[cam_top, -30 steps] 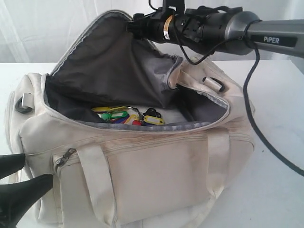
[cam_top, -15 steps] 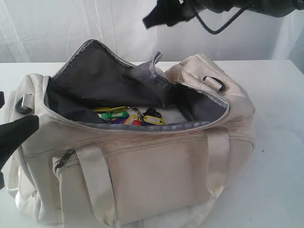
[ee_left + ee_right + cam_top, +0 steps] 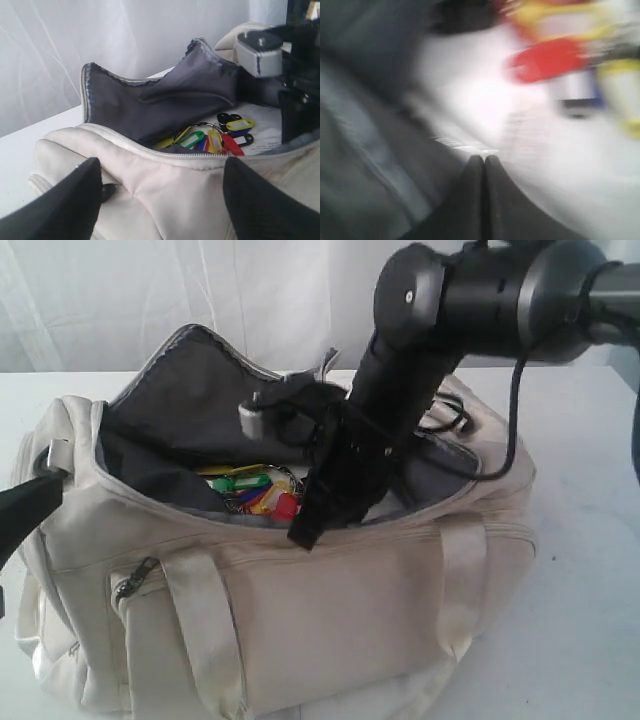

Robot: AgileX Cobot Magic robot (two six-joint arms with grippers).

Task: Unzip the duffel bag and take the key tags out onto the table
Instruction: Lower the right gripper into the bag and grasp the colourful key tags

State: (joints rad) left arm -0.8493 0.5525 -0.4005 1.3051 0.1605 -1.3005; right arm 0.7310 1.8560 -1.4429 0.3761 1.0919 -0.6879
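**Item 1, right gripper (image 3: 483, 165).** Jaws pressed fully together with nothing between the tips. A second ago it was above the bag at the raised flap. It has since swung down through the opening, and its tips now sit low at the near rim. The wrist view is smeared by motion.

**Item 2, key tags (image 3: 255, 490).** Red, yellow, green and blue bunch on the bag's floor, clear of the near wall at about mid-length. It lies just beyond the closed tips and is ungripped, in the same place as before.

**Item 3, duffel bag (image 3: 340, 600).** Main zip is open and the dark lining exposed. The far flap has sagged lower since being let go, but the mouth is still wide. The bag stands on the left and middle of the tabletop.

**Item 4, left gripper (image 3: 161, 170).** Jaws spread wide at the bag's left end, astride the cream fabric. Whether they touch it cannot be told.

**Item 5, table (image 3: 590, 570).** White, bare towards its right edge.

**Assessment.** Unzipping appears finished and retrieval has begun. The closure caught nothing, so the jaws probably need to reopen before taking the tags.
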